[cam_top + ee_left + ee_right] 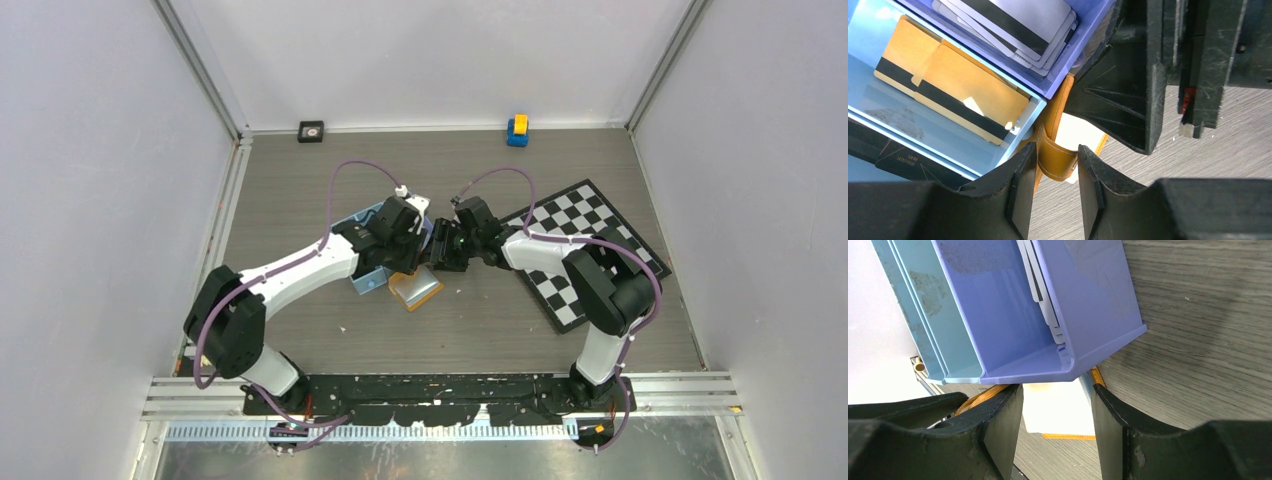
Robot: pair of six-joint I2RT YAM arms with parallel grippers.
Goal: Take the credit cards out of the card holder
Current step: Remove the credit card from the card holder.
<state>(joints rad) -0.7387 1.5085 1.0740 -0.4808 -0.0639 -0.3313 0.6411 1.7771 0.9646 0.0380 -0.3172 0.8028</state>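
Note:
The orange card holder lies on the table against the near corner of the blue tray. My left gripper is closing on the holder's orange strap, which bows between both fingertips. A pale white card shows inside the holder, above its stitched orange edge. My right gripper is open, its jaws wide on either side of that card. Both grippers meet over the holder, left and right.
The tray holds grey cards in its violet compartment and gold striped cards in a light blue one. A chessboard mat lies to the right. A yellow-blue toy and a black object sit by the back wall.

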